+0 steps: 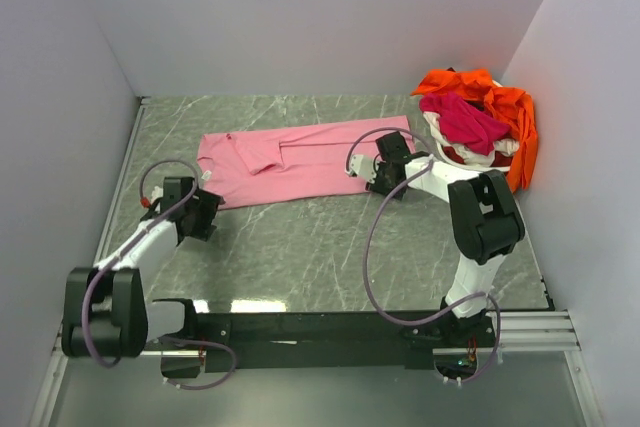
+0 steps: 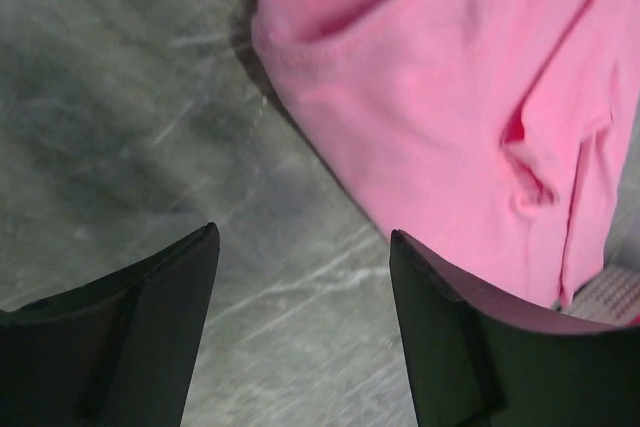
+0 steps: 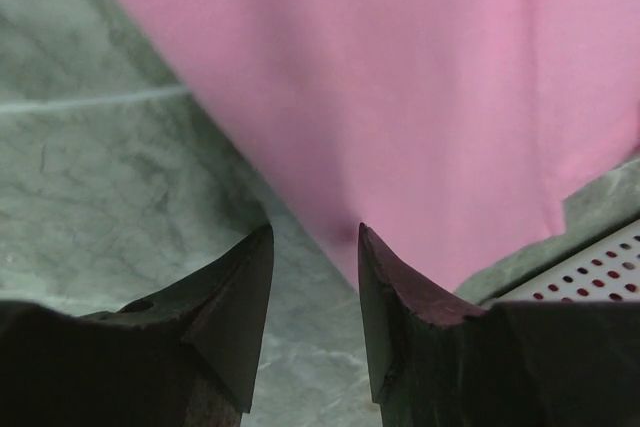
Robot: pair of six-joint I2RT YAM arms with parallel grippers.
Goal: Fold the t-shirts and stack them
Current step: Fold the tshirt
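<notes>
The light pink t-shirt [image 1: 290, 162] lies folded lengthwise into a long strip across the far middle of the table. My left gripper [image 1: 207, 209] is open and empty just off its near left corner; in the left wrist view the shirt [image 2: 450, 107] fills the upper right beyond the gripper [image 2: 303, 239]. My right gripper [image 1: 377, 179] is open and empty at the shirt's near right edge; the right wrist view shows its hem [image 3: 400, 87] just ahead of the gripper [image 3: 315, 234]. The magenta t-shirt [image 1: 462, 119] and orange t-shirt [image 1: 510, 117] are heaped in the basket.
The white plastic basket [image 1: 436, 137] stands at the far right against the wall; its perforated side shows in the right wrist view [image 3: 590, 272]. The marble table [image 1: 300, 257] is walled on the left, back and right.
</notes>
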